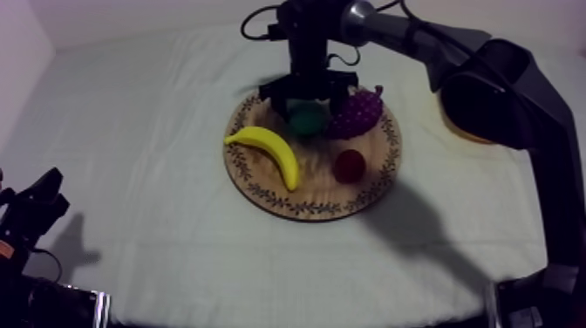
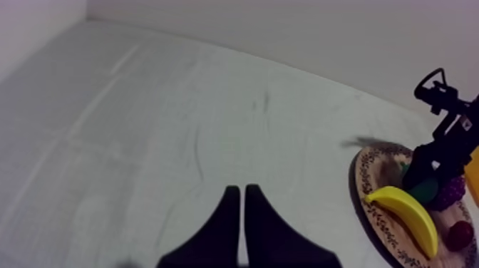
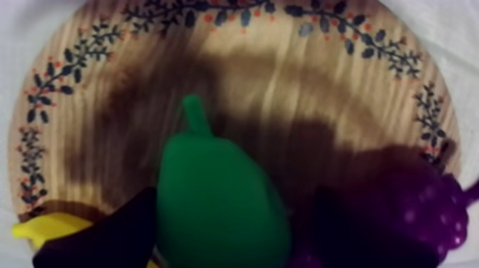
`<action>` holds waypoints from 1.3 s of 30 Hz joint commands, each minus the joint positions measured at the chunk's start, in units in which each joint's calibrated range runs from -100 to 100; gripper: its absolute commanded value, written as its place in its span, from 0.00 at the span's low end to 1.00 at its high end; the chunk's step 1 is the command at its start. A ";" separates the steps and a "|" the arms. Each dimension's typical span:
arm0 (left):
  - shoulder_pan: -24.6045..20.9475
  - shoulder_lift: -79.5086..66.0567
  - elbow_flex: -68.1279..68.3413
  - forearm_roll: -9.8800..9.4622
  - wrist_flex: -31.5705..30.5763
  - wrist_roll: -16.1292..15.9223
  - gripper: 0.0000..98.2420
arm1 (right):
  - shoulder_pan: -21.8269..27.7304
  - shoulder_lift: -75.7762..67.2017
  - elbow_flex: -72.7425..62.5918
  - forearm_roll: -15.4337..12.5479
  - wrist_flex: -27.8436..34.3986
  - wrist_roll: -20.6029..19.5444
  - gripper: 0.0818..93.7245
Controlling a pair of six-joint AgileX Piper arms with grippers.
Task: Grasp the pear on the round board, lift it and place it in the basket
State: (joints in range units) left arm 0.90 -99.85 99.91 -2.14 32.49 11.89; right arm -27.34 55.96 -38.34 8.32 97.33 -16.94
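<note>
A green pear [image 1: 305, 120] lies at the back of the round wooden board [image 1: 305, 202], between the banana [image 1: 267, 148] and the grapes [image 1: 356, 112]. My right gripper [image 1: 307, 106] is down over the pear. In the right wrist view the pear [image 3: 217, 210] sits between the two black fingers [image 3: 107, 235], which stand apart on either side of it; the right gripper [image 3: 234, 198] is open. My left gripper [image 1: 37, 206] rests low at the table's left. In its wrist view the left gripper [image 2: 238, 214] is shut on nothing, over bare cloth.
A small red fruit [image 1: 349, 165] lies on the front right of the board. The yellow basket [image 1: 460, 131] stands right of the board, mostly hidden behind my right arm. Open cloth stretches left of and in front of the board.
</note>
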 commanded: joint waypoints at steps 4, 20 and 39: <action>0.00 0.02 -0.02 0.01 0.00 0.00 0.00 | 0.17 0.87 -0.24 -0.38 -1.03 1.20 0.52; 0.00 0.02 -0.02 0.01 0.00 0.00 0.00 | -2.21 -7.39 3.39 -1.65 -0.96 1.65 0.38; 0.00 0.02 -0.02 0.01 0.00 0.00 0.00 | -0.18 -34.08 13.02 -1.85 0.79 0.74 0.36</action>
State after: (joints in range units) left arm 0.90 -99.85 99.91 -2.14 32.49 11.89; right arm -28.07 24.91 -25.62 6.23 98.35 -16.37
